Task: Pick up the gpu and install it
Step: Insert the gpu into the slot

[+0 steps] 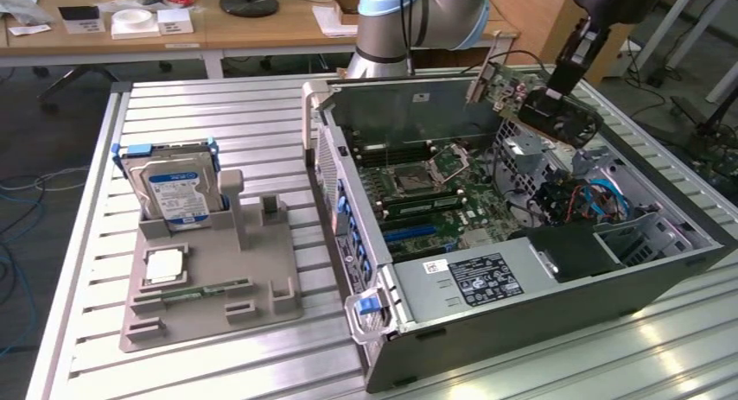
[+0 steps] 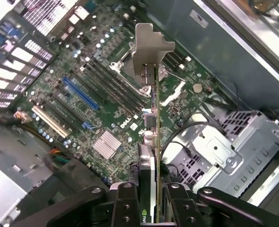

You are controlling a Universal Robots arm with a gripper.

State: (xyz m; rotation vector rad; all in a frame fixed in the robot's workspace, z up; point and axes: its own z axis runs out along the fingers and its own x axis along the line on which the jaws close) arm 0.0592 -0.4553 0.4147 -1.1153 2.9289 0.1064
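Ribbed silvery aluminium table [image 1: 207,115] carries, nearest the camera, an open grey sheet-metal computer case [image 1: 519,331] lying on its side. A silvery labelled power supply [image 1: 479,279] sits at its near end, with a green motherboard [image 1: 421,188] beyond. Beside the case, toward the exterior view's left, is a matte grey plastic fixture [image 1: 219,305]. It holds a narrow green RAM stick [image 1: 202,290], a square silvery processor [image 1: 164,263] and, upright at its far end, a boxy hard drive [image 1: 175,193] with a blue-and-white label. Above the case's far corner, on the exterior view's right, the black gripper [image 1: 554,89] is clamped on the gpu [image 1: 507,85], a thin flat card held in the air over the open case. In the wrist view the card is edge-on, with dark fingers [image 2: 126,208] pressed against both faces and its silvery bracket [image 2: 151,47] at the end farthest from them. Behind stand the pale blue-and-grey arm base [image 1: 386,20] and wooden desks [image 1: 231,33]
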